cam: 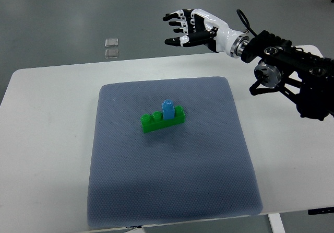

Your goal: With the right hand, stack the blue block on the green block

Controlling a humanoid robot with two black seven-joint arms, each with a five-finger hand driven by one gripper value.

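Observation:
A long green block (156,122) lies near the middle of the grey mat (209,160). A small blue block (168,109) stands upright on top of it, toward its right end. My right hand (183,29) hangs well above and behind the blocks, past the far edge of the table, its fingers spread and holding nothing. Its black arm (292,68) comes in from the right edge. The left arm does not show.
The mat covers the middle of a white table (47,139). Two small clear square pieces (111,47) lie on the floor beyond the table's far edge at the left.

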